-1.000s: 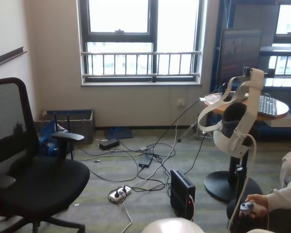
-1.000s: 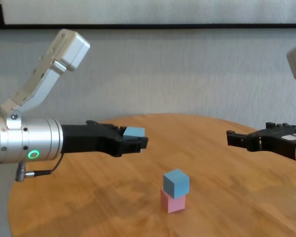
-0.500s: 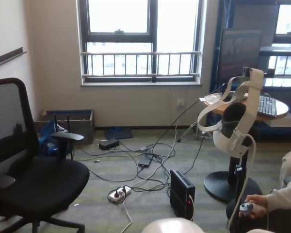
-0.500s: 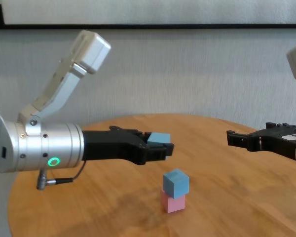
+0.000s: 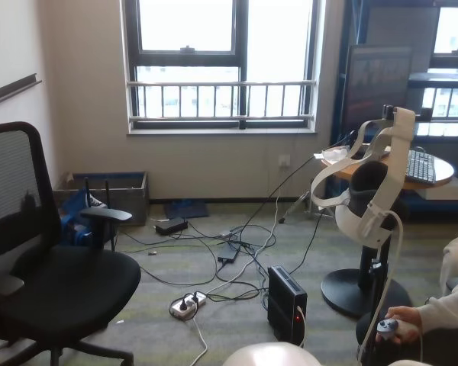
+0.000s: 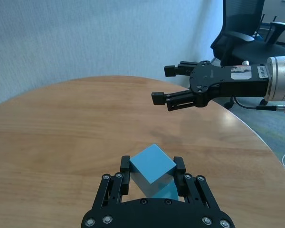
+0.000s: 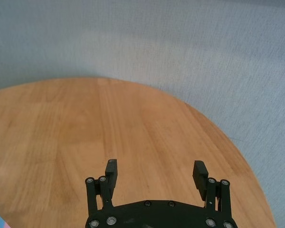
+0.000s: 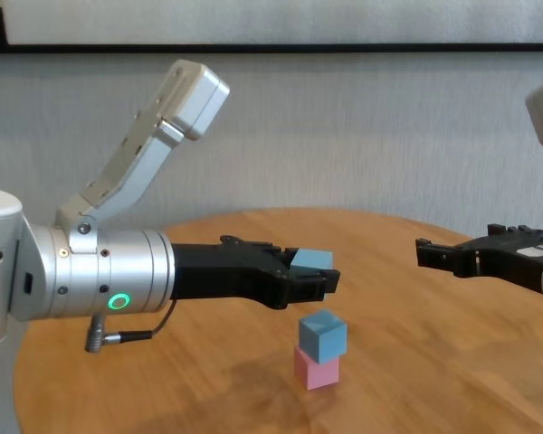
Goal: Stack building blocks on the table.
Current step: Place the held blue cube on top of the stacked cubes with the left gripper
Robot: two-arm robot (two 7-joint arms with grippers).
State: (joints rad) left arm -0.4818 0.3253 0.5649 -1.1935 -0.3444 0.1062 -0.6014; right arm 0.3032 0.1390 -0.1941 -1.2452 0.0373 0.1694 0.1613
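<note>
Your left gripper (image 8: 319, 282), clamped on a small matte light blue cube (image 8: 312, 260), has carried it to the right across the round orange-brown wood-grain table (image 8: 407, 271) over the last second, from well short of the stack to just above and slightly to your left of it. That stack, a second light blue cube (image 8: 323, 334) sitting slightly askew on the pale pink cube (image 8: 317, 369), now lies almost under the load, so probably only a short final alignment and descent remain. Your right gripper (image 8: 436, 254) hangs parked over the table's right side, jaws wide apart and empty.
</note>
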